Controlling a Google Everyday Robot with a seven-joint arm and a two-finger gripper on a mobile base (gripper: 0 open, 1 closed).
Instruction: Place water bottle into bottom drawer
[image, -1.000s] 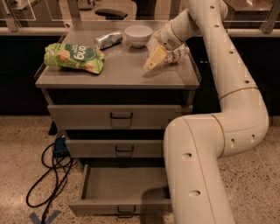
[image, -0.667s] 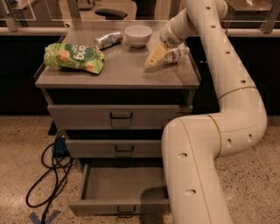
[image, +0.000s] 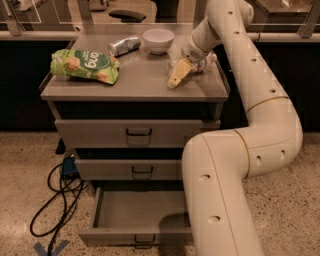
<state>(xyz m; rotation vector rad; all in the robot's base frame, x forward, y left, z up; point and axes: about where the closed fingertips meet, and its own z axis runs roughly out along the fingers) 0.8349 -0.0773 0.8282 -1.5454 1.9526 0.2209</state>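
The water bottle (image: 209, 61) lies on the right side of the cabinet top, mostly hidden behind my arm's wrist; only a crinkly clear bit with a pale label shows. My gripper (image: 178, 75) points down and to the left just beside it, its yellowish tip touching or nearly touching the cabinet top. The bottom drawer (image: 135, 212) is pulled open below, a grey shallow tray with nothing visible in it. My arm's lower links cover its right part.
On the cabinet top (image: 135, 80) lie a green chip bag (image: 85, 65), a silver drink can (image: 124, 45) and a white bowl (image: 158, 40). The top drawer (image: 135, 132) and the middle drawer (image: 132, 170) are shut. A black cable (image: 55, 205) coils on the floor at the left.
The gripper has dipped slightly toward the cabinet top beside the bottle. Nothing else has moved.
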